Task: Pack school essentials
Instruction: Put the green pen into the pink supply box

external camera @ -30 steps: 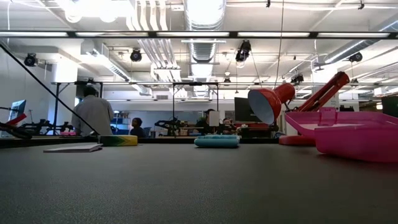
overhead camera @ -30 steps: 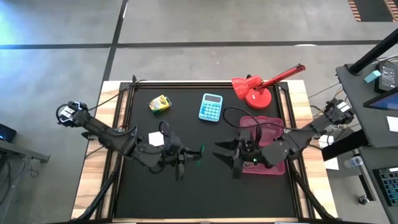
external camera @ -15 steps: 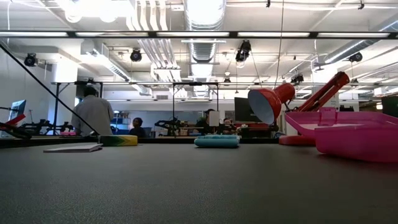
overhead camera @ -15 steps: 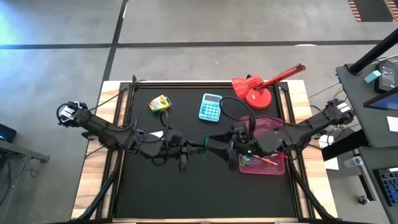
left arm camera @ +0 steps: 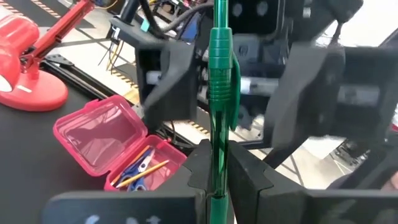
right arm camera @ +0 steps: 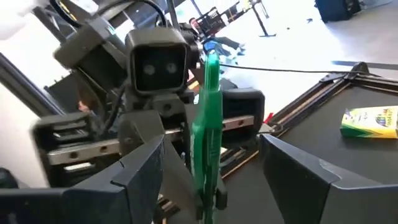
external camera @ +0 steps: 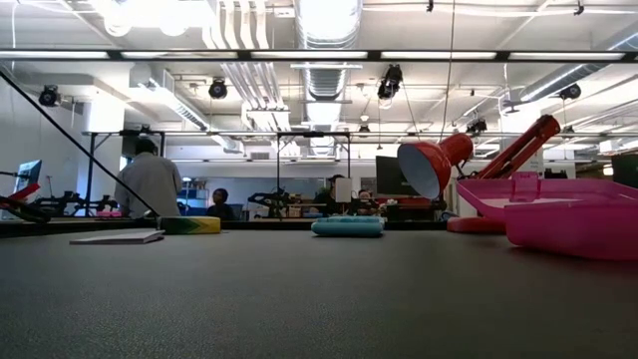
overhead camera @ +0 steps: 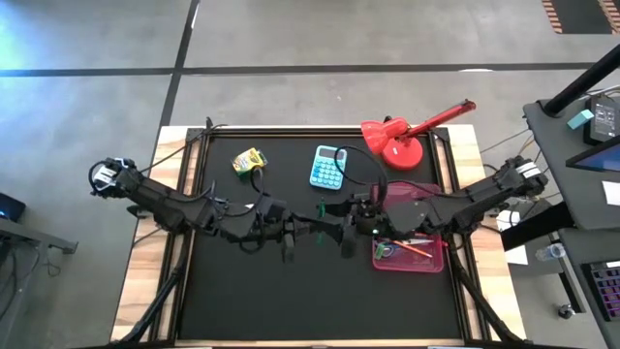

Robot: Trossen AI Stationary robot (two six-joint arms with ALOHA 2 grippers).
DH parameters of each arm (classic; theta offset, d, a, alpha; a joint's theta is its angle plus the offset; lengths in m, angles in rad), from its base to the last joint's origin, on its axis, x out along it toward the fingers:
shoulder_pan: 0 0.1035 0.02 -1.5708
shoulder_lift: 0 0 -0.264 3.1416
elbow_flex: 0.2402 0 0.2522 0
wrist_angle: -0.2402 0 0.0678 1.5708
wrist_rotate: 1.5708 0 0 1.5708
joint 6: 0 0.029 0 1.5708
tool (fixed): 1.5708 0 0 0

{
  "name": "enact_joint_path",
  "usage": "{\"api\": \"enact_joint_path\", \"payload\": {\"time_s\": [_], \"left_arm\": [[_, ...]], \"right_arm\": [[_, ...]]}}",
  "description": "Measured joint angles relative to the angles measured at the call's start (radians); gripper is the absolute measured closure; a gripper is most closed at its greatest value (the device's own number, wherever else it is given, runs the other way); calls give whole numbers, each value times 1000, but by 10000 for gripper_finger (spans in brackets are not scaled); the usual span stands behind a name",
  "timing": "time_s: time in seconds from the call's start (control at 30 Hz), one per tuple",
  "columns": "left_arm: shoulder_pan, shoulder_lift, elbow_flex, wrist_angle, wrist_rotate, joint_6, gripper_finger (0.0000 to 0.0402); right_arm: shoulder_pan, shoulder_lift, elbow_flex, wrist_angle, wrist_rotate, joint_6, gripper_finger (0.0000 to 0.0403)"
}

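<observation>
1. handover of the green pen (left arm camera: 219,93) is the step in hand, as i judge it: the left gripper (overhead camera: 291,233) and right gripper (overhead camera: 347,228) meet nose to nose above the middle of the mat (overhead camera: 320,301), with the pen between them.
2. left fingers (left arm camera: 245,171) are closed on the pen's lower barrel; its own wrist view shows the pads pinching it on both sides.
3. right fingers (right arm camera: 298,180) stand wide open, one either side of the pen and not touching it.
4. pen is held in the air, not lying on the mat. both wrist views show it upright between the fingers. from above it reads only as a short green mark (overhead camera: 320,210) between the two grippers, so i take its long axis as near vertical and crosswise to the line of the arms. which end is the tip i cannot tell.
5. pink case (overhead camera: 412,254) lies open on the right side of the mat, partly under the right arm, with orange pencils (left arm camera: 148,169) and blue scissors (left arm camera: 134,173) already inside.
6. next move, i think, calls for the right fingers to close on the free part of the barrel, clear of the left pads, before the left lets go; then a carry to the case.
7. crayon box (overhead camera: 249,161) sits well apart at the far left, not yet packed.
</observation>
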Motion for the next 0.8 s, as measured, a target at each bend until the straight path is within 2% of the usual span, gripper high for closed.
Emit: {"api": "enact_joint_path", "payload": {"time_s": [0.27,0.43,0.8], "left_arm": [[2,1,-5,-6,0,0,389],[2,1,-8,-10,-8,0,389],[4,1,-8,-8,-14,0,389]], "right_arm": [[-18,13,28,-12,1,-38,198],[-16,11,80,-111,1,-31,223],[-17,12,99,-158,1,37,234]]}}
